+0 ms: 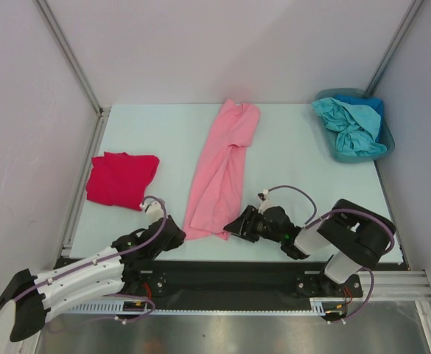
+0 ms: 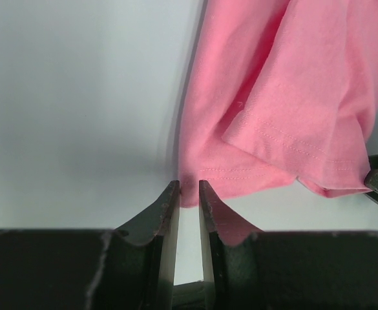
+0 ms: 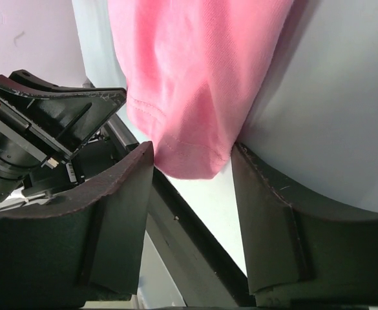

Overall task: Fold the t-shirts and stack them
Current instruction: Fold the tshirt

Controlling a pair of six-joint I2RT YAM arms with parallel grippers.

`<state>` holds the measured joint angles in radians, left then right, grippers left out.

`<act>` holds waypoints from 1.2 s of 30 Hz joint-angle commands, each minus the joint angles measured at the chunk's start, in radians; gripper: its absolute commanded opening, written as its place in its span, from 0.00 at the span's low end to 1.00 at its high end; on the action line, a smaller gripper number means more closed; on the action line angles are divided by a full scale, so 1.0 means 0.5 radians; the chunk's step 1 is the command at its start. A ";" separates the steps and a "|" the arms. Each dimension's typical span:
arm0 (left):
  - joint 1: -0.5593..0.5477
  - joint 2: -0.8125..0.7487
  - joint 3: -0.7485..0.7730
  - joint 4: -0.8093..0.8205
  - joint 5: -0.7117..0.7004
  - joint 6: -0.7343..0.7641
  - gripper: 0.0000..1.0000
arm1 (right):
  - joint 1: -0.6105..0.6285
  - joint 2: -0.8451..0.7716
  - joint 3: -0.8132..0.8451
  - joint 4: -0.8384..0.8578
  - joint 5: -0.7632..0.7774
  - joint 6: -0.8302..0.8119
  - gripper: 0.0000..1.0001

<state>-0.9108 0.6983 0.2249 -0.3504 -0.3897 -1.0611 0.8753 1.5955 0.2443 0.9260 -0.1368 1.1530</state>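
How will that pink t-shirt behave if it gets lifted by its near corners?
The pink t-shirt will probably go floppy, since it lies in soft folds and creases. It looks light for its size, being thin cloth. Lifted at one corner only, the rest would likely sag and drag along the table rather than hold its shape.

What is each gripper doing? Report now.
Left gripper: nearly closed, not yet holding the pink t-shirt corner.
Right gripper: open, jaws either side of its hem.
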 commanded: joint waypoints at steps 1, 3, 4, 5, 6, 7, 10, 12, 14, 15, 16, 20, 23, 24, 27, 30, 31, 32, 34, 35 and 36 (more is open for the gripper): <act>-0.016 -0.010 0.090 0.001 -0.037 0.039 0.23 | 0.017 0.049 0.048 -0.002 0.065 -0.002 0.55; -0.013 -0.016 0.093 -0.002 -0.040 0.042 0.23 | 0.026 0.064 0.067 0.001 0.065 -0.002 0.54; -0.013 -0.028 0.099 -0.008 -0.040 0.045 0.23 | 0.032 0.085 0.085 0.007 0.068 0.004 0.54; -0.013 -0.031 0.096 -0.011 -0.043 0.042 0.23 | 0.035 0.095 0.097 0.013 0.068 0.004 0.54; -0.013 -0.034 0.099 -0.017 -0.043 0.042 0.23 | 0.041 0.110 0.109 0.016 0.065 0.010 0.54; -0.013 -0.037 0.099 -0.023 -0.043 0.042 0.23 | 0.050 0.131 0.134 0.028 0.068 0.019 0.54; -0.013 -0.053 0.093 -0.032 -0.046 0.036 0.23 | 0.072 0.205 0.174 0.065 0.062 0.032 0.52; -0.013 -0.068 0.090 -0.042 -0.049 0.033 0.23 | 0.093 0.242 0.202 0.081 0.062 0.041 0.49; -0.013 -0.083 0.087 -0.060 -0.055 0.030 0.23 | 0.102 0.251 0.202 0.084 0.065 0.041 0.42; -0.013 -0.099 0.084 -0.063 -0.055 0.030 0.23 | 0.105 0.245 0.193 0.081 0.065 0.041 0.38; -0.013 -0.102 0.084 -0.069 -0.058 0.030 0.23 | 0.106 0.242 0.189 0.084 0.065 0.038 0.31; -0.013 -0.096 0.081 -0.063 -0.055 0.030 0.23 | 0.102 0.184 0.180 -0.032 0.080 0.001 0.16; -0.013 -0.090 0.084 -0.054 -0.055 0.030 0.23 | 0.102 0.104 0.183 -0.143 0.096 -0.039 0.14; -0.013 -0.090 0.087 -0.054 -0.055 0.030 0.23 | 0.099 0.080 0.183 -0.171 0.102 -0.060 0.14; -0.013 -0.090 0.090 -0.051 -0.052 0.036 0.23 | 0.087 0.006 0.202 -0.293 0.102 -0.100 0.14; -0.013 -0.099 0.087 -0.051 -0.049 0.033 0.23 | 0.063 -0.049 0.214 -0.385 0.080 -0.137 0.13; -0.013 -0.099 0.084 -0.051 -0.049 0.030 0.23 | 0.053 -0.062 0.220 -0.413 0.077 -0.161 0.12; -0.013 -0.099 0.081 -0.051 -0.046 0.030 0.23 | 0.047 -0.077 0.235 -0.486 0.068 -0.177 0.12; -0.013 -0.102 0.081 -0.051 -0.046 0.030 0.23 | 0.038 -0.117 0.263 -0.572 0.053 -0.216 0.11; -0.013 -0.102 0.081 -0.051 -0.046 0.030 0.23 | 0.032 -0.135 0.315 -0.700 0.034 -0.271 0.11; -0.013 -0.102 0.084 -0.051 -0.046 0.030 0.23 | 0.029 -0.154 0.346 -0.787 0.025 -0.308 0.11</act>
<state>-0.9108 0.6540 0.2352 -0.3801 -0.3939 -1.0611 0.8978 1.5635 0.3511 0.6670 -0.1169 1.0756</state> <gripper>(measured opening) 0.232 0.132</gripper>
